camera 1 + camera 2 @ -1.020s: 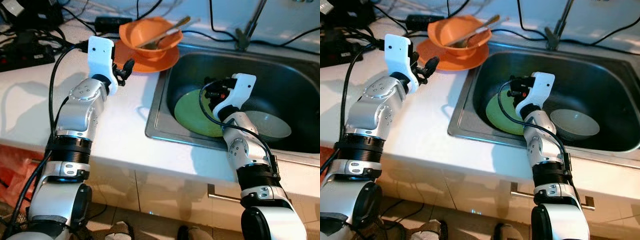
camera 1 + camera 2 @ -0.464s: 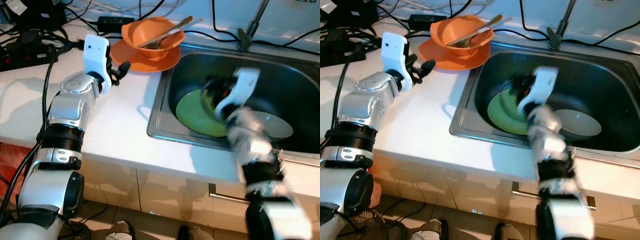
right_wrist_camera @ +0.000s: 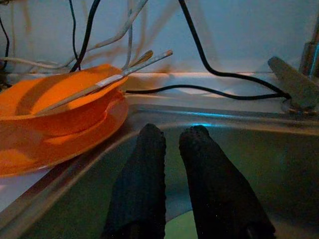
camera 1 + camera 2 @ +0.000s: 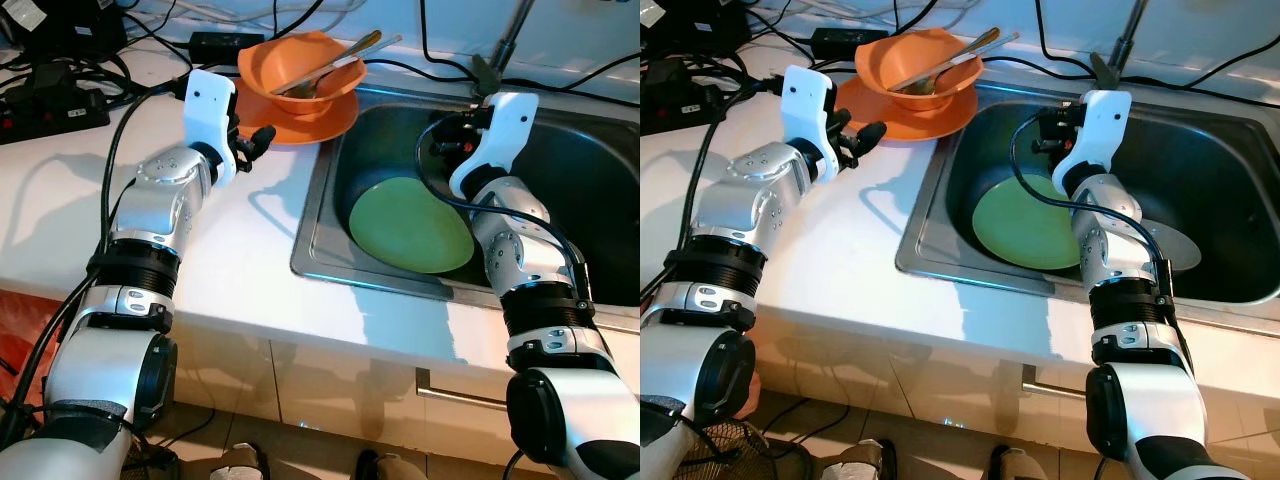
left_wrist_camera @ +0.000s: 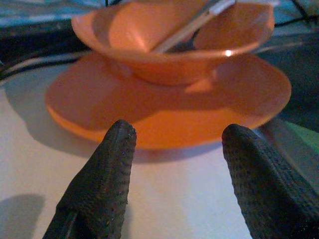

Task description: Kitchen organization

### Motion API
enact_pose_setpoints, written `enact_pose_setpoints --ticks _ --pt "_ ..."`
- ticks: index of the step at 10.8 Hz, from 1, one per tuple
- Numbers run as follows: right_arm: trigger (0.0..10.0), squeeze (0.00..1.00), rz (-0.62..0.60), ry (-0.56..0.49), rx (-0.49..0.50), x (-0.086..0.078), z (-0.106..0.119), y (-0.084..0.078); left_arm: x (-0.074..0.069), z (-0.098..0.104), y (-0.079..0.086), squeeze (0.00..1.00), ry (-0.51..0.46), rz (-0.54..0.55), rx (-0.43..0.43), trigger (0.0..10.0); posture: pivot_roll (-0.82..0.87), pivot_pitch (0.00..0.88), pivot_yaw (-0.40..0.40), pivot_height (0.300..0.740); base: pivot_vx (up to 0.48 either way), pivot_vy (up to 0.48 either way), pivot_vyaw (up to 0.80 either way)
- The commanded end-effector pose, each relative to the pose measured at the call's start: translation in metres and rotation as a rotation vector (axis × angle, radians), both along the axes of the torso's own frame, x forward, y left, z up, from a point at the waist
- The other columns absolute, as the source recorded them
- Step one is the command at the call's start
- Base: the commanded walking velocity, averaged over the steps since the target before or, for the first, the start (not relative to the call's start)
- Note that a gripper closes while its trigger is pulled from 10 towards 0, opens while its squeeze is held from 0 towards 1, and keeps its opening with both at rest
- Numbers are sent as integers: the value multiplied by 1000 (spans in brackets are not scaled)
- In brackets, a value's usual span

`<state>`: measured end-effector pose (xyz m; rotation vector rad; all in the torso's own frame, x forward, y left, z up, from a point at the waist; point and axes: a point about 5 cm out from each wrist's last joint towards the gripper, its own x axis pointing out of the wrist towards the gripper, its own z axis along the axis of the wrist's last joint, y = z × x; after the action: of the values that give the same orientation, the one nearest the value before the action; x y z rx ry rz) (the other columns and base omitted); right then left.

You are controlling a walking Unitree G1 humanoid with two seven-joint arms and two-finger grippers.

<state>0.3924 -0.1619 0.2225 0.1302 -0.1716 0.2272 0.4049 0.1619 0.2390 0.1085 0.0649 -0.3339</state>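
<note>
An orange bowl point(image 4: 290, 65) holding long utensils point(image 4: 340, 60) sits on an orange plate point(image 4: 322, 118) on the white counter, just left of the sink point(image 4: 600, 170). My left gripper point(image 4: 252, 143) hovers open right by that plate's near-left rim; in the left wrist view its fingertips point(image 5: 122, 137) frame the plate point(image 5: 164, 109). A green plate point(image 4: 410, 222) lies flat in the sink, with a pale bowl point(image 4: 1175, 242) beside it behind my right arm. My right gripper point(image 4: 443, 140) is raised above the sink's back-left part, shut and empty, pointing toward the wall behind the sink.
A black power strip point(image 4: 50, 105) and several cables lie along the counter's back left. The tap's stem point(image 4: 500, 50) rises behind the sink. Bare white counter point(image 4: 240, 250) stretches between my left arm and the sink's rim.
My right arm has lifted off the green plate and swung toward the sink's back, uncovering the plate. My left gripper has stayed by the orange plate's rim.
</note>
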Motion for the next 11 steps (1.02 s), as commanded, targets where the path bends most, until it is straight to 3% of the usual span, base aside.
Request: enact_pose_setpoints --ticks 1,3,4,7,8,9,10,11 --pt "10000 0 26 22 -11 -1 -6 6 2 5 -4 0 -8 -25 20 10000 29 133 -10 740 0 0 0" --pt "10000 0 51 25 0 -4 -10 14 7 10 -4 0 -5 -42 1 10000 30 138 0 740 0 0 0" --pt "10000 0 61 25 11 -6 -13 17 9 14 -7 1000 -18 -54 -12 10000 27 144 6 740 0 0 0" --pt "10000 0 67 40 24 -14 -21 20 13 17 -14 992 -15 -59 -5 10000 14 191 12 740 0 0 0" --pt "10000 0 70 49 24 -17 -24 21 14 12 -15 0 0 -53 -7 10000 9 208 13 740 0 0 0" --pt "10000 0 70 52 25 -19 -25 21 14 11 -16 0 6 -56 -16 10000 10 216 14 740 0 0 0" --pt "10000 0 75 53 29 -23 -26 22 15 12 -20 0 7 -65 -24 3529 8 230 16 740 0 0 0" --pt "10000 0 80 60 33 -25 -28 24 16 13 -22 0 9 -68 -17 10000 9 244 18 740 0 0 0"
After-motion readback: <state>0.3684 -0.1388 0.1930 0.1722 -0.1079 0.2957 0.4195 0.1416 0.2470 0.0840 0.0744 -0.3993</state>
